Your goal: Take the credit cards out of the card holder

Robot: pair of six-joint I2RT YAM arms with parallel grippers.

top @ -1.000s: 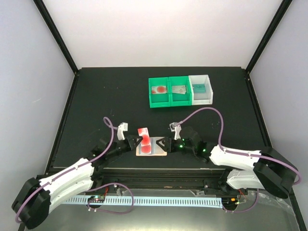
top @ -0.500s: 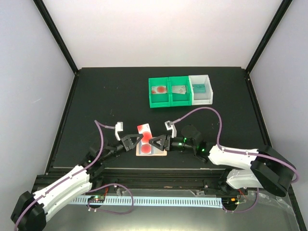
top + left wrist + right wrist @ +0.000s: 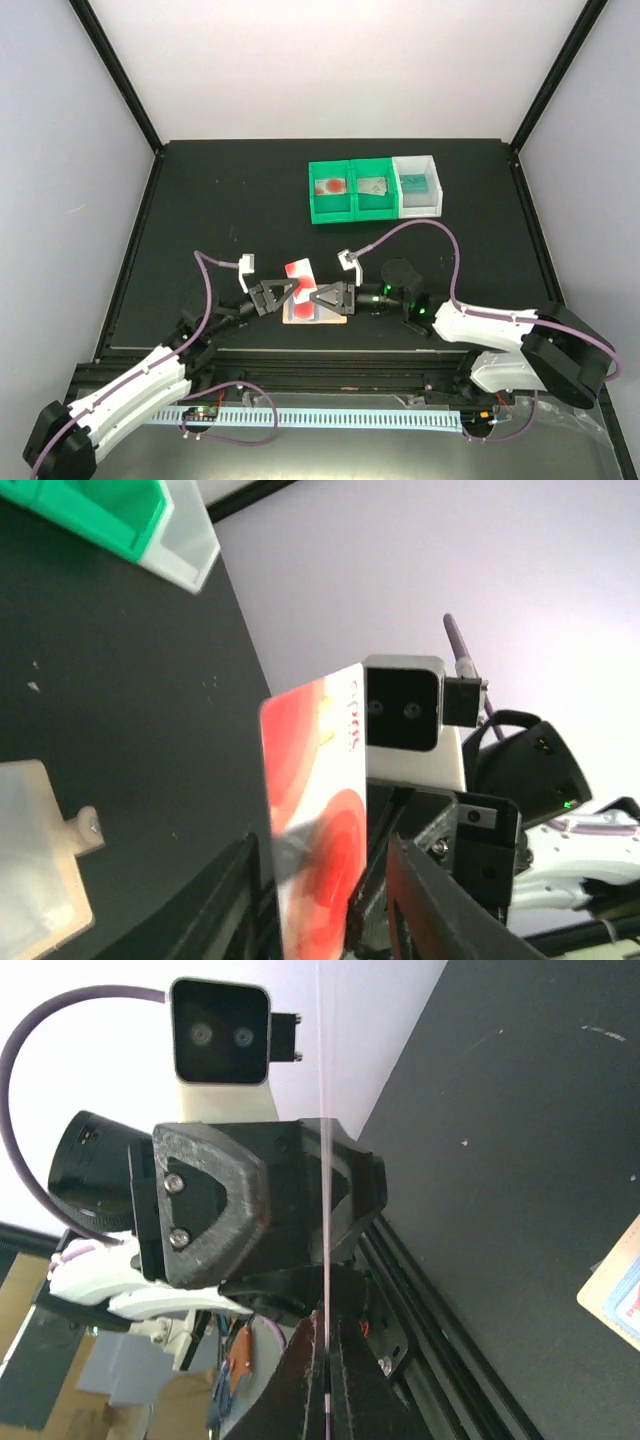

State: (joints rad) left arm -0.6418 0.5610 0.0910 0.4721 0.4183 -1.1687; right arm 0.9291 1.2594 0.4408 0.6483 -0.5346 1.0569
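A pale credit card with red blotches [image 3: 298,277] stands upright over the peach card holder [image 3: 318,312], which lies flat near the table's front edge. My right gripper [image 3: 312,298] is shut on this card; in the right wrist view the card [image 3: 325,1210] shows edge-on, pinched between the fingers [image 3: 326,1360]. My left gripper [image 3: 288,293] is open, its fingers spread on either side of the same card [image 3: 315,800]. The holder's tab end [image 3: 40,870] lies to the lower left in the left wrist view. One corner of the holder [image 3: 615,1295] shows in the right wrist view.
At the back stand two green bins [image 3: 350,192] and a white bin [image 3: 417,185]. A red-blotch card [image 3: 330,185], a silver-grey card [image 3: 372,185] and a teal card [image 3: 415,182] lie one in each. The two grippers face each other closely.
The right gripper has moved left to the upright card and shut on it. The left arm has drawn back a little, and its jaws now stand apart around the card.
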